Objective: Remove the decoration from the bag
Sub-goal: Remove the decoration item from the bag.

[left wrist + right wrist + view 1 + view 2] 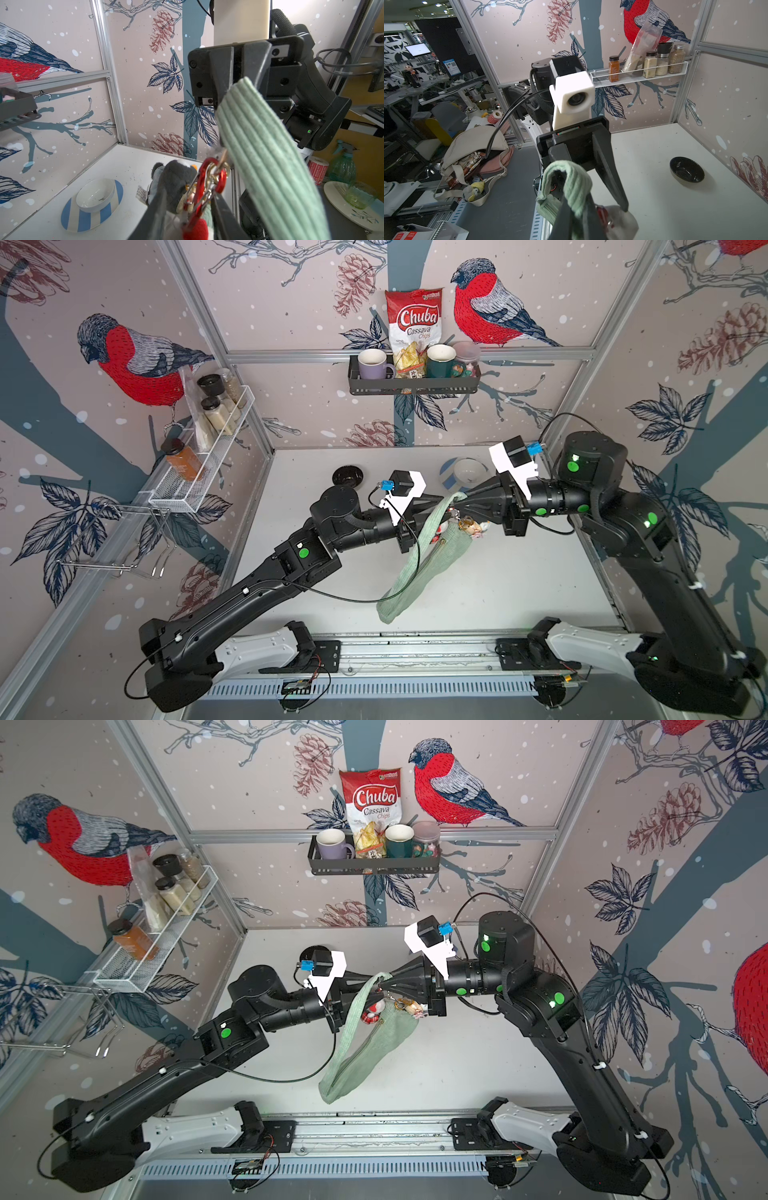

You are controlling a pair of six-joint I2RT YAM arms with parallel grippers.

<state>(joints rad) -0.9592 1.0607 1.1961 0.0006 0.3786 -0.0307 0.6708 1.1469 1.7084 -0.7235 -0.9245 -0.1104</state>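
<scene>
Right gripper [460,498] is clamped shut on the strap [259,155] near its end. It holds the bag [436,564] in the air over mid-table [519,580].

- **Bag:** in both top views the body hangs from that pinch toward 7 o'clock, long axis running 1 to 7. The strap loop drops alongside it.
- **Decoration:** still on. It's a cluster on a red clip [200,187] hooked through a metal ring [212,176] at the strap end.
  - The cluster is a grey plush penguin [176,176], a red-and-white plush bit [371,1014] and a beige charm [471,526].
  - It sits just below the right gripper's tips, about 5 o'clock from them.
- **Left gripper** [187,196]**:** reaches in from 9 o'clock, nose to nose with the right. Jaws are apart, straddling the clip and penguin. Can't tell whether the pads touch either one, so I don't read it as a grip.

Key relation: the clip lies dead ahead of the left gripper, between its fingers. Its long axis runs roughly along them, per the left wrist view. The left arm is nearer and free; the right is just the hanger.

Materials:
- Bag: soft ribbed fabric, limp, will swing.
- Clip: glossy rigid metal, likely slippery.
- Plush: squashes, poor purchase.
</scene>
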